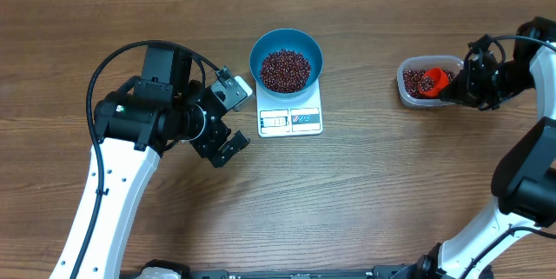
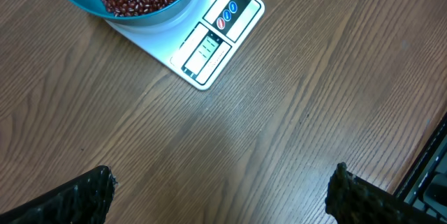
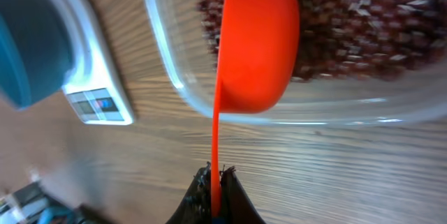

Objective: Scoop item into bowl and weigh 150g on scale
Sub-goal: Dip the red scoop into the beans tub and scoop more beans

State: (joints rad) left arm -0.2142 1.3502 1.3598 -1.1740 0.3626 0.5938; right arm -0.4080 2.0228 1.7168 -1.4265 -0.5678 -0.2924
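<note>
From overhead I see the blue bowl (image 1: 255, 60) sitting on the white scale (image 1: 290, 120) mid-worktop (image 1: 365, 192), with beans (image 1: 285, 69) heaped inside it. The bowl covers the scale's platform, so only the display strip shows, and I cannot read the display in any view.

The left gripper (image 1: 236, 118) hangs just left of the scale with its fingers wide apart and nothing between them. Its wrist camera catches only the two fingertips at the bottom corners, and the bowl is cut off at the top edge.

The right gripper (image 1: 452, 88) is clamped on the thin handle of an orange scoop (image 1: 434, 82), whose cup sits over the clear tub (image 1: 407, 96) of beans at the right. In the right wrist view the tub's beans are blurred and the scoop shows me only its underside, so I cannot tell whether it carries anything.
</note>
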